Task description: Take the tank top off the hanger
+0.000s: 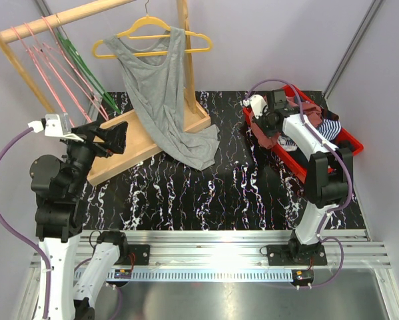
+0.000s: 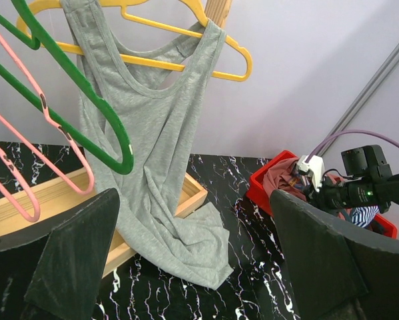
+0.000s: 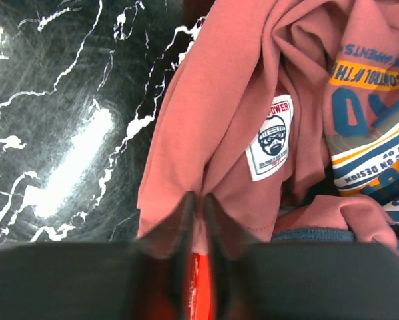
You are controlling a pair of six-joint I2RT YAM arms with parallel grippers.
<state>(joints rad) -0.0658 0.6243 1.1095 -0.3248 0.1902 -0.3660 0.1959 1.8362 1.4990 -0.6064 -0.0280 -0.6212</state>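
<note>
The tank top (image 1: 160, 100) is at 12 o'clock in the overhead view, both straps over the shoulders of the yellow hanger (image 2: 152, 62), which hooks onto the wooden rack (image 1: 119, 150). The body of the garment is long enough that its hem spills off the rack's base and lies crumpled on the black marbled surface (image 1: 206, 200), so the cloth is slack rather than stretched, and a strap should lift off a hanger shoulder without much pull

The left gripper (image 1: 109, 137) sits at 9 o'clock with its fingers spread wide and nothing between them. It faces the tank top from well apart, a sensible stance for approaching a strap, though the spare pink and green hangers (image 1: 59, 67) lean just beside its path and could snag

The right gripper (image 3: 198, 200) is at 2 o'clock, down in the red bin (image 1: 346, 140) of mixed clothes. Its fingers stand almost together, and the folds of a pink shirt (image 3: 219, 100) run in towards their tips, so it appears pinched on that shirt's edge; that garment is not the one the task names

Judging by this, the task has not begun: both straps are on the hanger and neither gripper touches the tank top
</note>
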